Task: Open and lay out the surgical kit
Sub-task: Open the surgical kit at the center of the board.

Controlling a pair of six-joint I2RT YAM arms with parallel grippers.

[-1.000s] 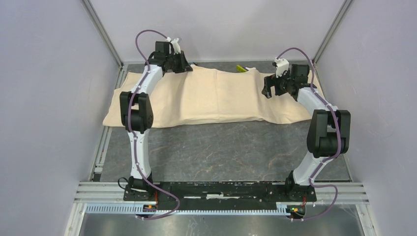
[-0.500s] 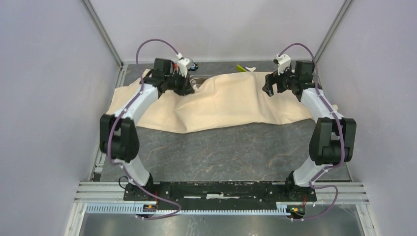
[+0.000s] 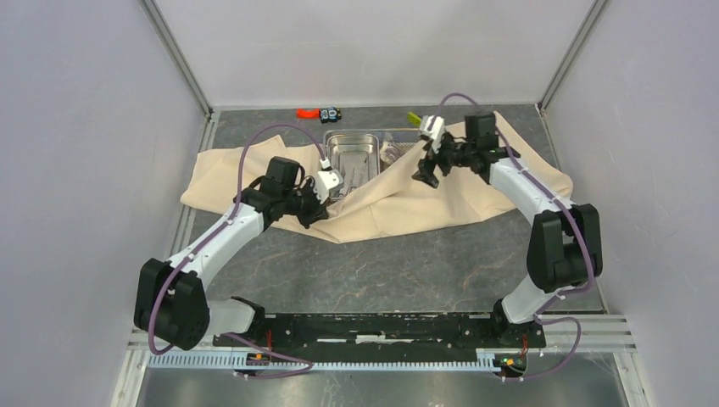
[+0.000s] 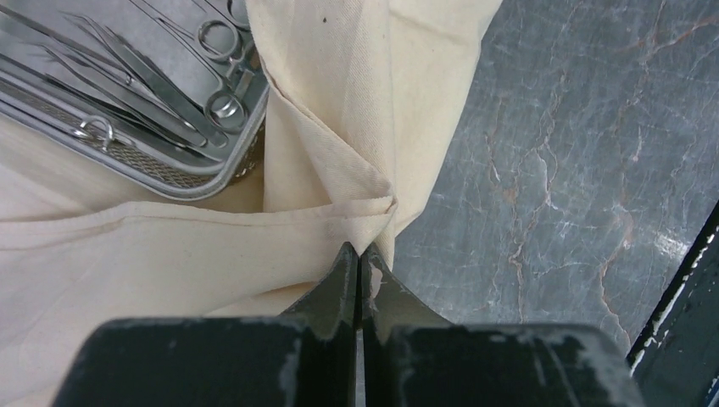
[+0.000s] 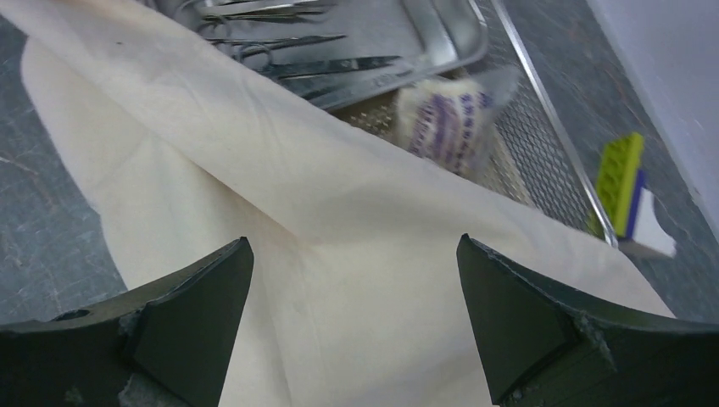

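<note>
Drawing the wrap (image 4: 322,102) off the tray (image 4: 191,180).
The left gripper (image 4: 360,254) is closed on a fold of the wrap; the tray with its instruments (image 4: 161,93) lies just beyond it, mostly uncovered. The right gripper (image 5: 354,246) hangs wide open over the wrap, a packet (image 5: 443,119) ahead of it. I would pull the fold low and slowly, so the tray does not shift.

We see bright, even, diffuse light with only soft shadows, mild glare on the steel tray (image 5: 454,47), and a blurred packet (image 5: 448,119) in the right wrist view.
</note>
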